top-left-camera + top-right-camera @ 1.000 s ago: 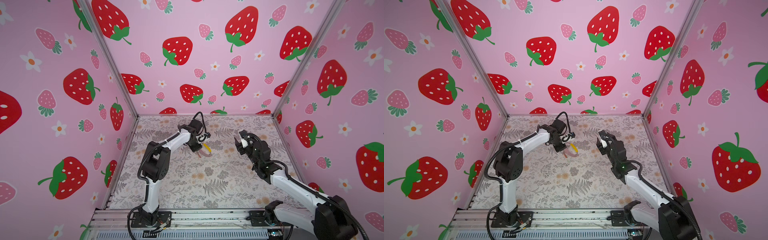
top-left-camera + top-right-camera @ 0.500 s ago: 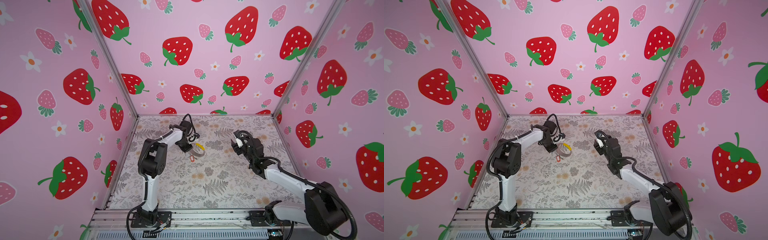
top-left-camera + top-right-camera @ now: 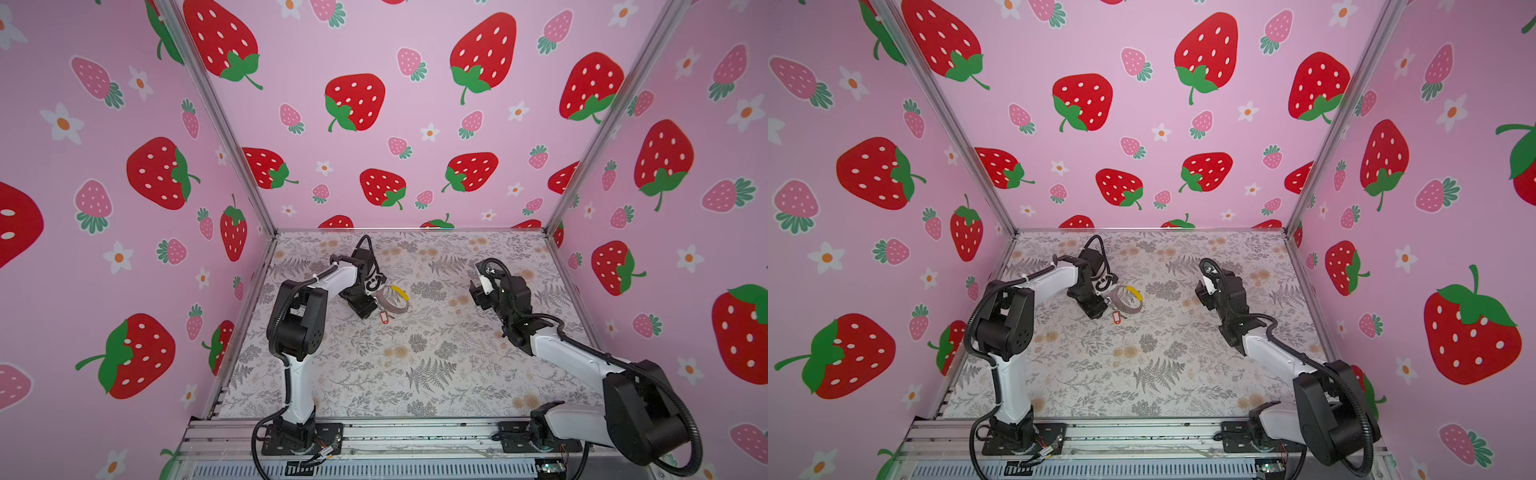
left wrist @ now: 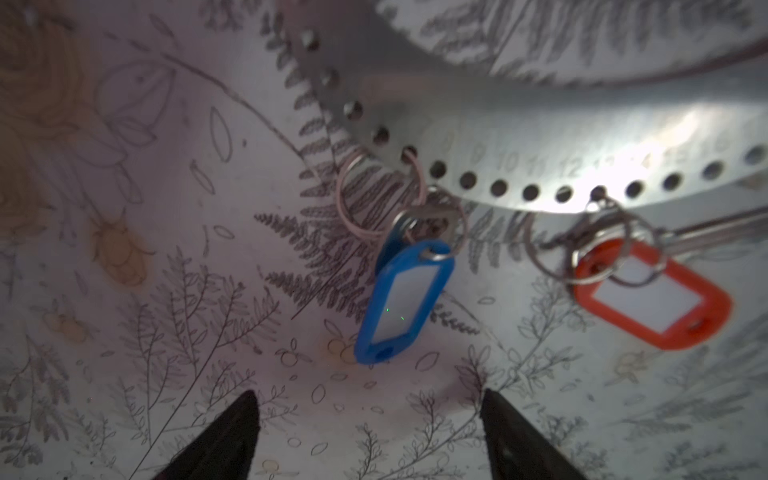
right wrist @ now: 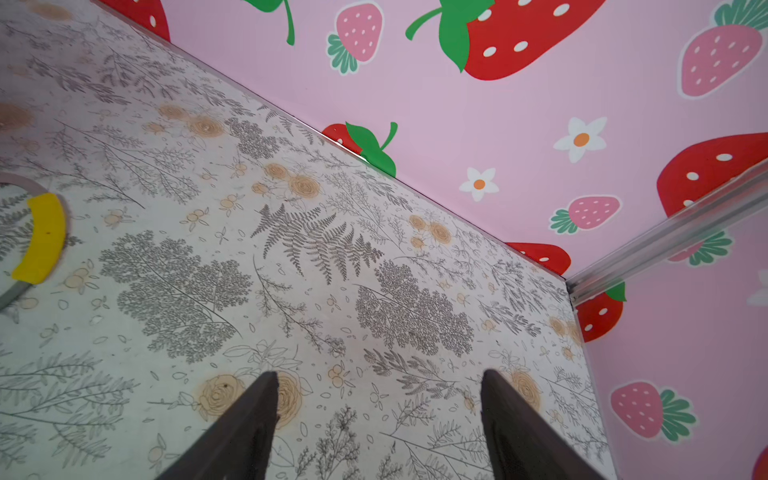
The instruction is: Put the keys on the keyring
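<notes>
Left gripper point(image 4: 369, 392): wide, empty; we come down beside blue key tag point(image 4: 405, 299).
Right gripper point(image 5: 379, 374): wide, empty.
Keyring point(image 4: 519, 137): we avoid nudging it.

L-wrist view: keyring point(image 4: 519, 124) blurry, cut off at edges; red-tag key point(image 4: 715, 232) partly off-frame too.

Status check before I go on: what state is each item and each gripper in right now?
keyring: lying flat on the table, in neither gripper.
blue-tag key: hooked by its small ring through a hole in the keyring.
red-tag key: hooked through another hole of the keyring.
left gripper: open, empty, close beside the keys.
right gripper: open, empty, off to the side of the keyring.
</notes>
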Tool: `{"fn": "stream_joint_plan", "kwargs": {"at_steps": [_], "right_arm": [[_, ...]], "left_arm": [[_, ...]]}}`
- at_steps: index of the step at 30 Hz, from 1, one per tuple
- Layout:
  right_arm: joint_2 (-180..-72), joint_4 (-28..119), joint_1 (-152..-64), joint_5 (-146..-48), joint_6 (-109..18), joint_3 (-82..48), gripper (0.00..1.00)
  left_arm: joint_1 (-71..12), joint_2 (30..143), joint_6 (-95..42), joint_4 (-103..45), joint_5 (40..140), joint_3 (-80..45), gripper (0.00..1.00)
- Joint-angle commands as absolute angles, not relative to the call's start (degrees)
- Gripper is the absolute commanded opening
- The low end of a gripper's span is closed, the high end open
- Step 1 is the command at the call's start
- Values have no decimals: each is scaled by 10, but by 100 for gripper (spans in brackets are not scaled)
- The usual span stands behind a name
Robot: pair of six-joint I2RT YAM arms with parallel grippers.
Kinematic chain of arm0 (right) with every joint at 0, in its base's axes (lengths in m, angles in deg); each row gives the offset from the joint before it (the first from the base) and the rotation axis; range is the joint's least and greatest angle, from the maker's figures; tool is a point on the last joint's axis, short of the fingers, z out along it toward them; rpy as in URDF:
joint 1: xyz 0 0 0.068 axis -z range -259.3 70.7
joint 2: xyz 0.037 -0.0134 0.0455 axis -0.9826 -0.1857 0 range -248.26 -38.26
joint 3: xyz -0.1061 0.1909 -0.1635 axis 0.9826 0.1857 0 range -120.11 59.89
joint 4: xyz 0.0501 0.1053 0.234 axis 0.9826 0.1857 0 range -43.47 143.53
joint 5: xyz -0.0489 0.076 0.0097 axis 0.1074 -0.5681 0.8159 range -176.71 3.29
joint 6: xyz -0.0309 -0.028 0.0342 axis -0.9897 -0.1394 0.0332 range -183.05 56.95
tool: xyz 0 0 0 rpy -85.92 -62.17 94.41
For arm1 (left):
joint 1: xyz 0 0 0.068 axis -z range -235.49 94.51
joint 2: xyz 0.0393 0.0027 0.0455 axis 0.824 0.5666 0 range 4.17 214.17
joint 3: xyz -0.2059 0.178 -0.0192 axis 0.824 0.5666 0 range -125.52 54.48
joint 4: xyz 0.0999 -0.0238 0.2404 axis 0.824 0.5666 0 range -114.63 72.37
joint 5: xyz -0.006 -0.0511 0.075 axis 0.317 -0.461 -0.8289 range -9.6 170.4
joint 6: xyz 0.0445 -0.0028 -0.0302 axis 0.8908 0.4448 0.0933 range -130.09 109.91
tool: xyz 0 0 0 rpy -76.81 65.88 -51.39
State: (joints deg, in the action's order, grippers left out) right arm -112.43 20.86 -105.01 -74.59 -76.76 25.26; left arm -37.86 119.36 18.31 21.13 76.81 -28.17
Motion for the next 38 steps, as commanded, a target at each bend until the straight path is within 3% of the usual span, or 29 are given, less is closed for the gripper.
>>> {"fn": "stream_joint_plan", "kwargs": {"at_steps": [1, 5, 7, 12, 18, 24, 38], "right_arm": [[-1112, 200, -1031, -739, -757, 273, 79], [-1110, 124, -988, -743, -736, 309, 84], [-1125, 63, -963, -750, -731, 334, 99], [-1197, -84, -901, -781, -682, 392, 99], [-1280, -294, -871, -838, -663, 470, 99], [-1280, -287, -872, -832, -663, 467, 99], [-1280, -275, -871, -822, -657, 460, 99]], "left_arm": [[-390, 1147, 152, 198, 729, -257, 99], [-419, 1047, 102, 62, 738, -161, 99], [-445, 974, 63, -66, 774, -73, 99], [-524, 877, -49, -345, 850, 114, 99], [-559, 918, -103, -586, 825, 232, 99], [-560, 929, -102, -710, 828, 296, 99], [-559, 927, -100, -693, 827, 291, 99]]}}
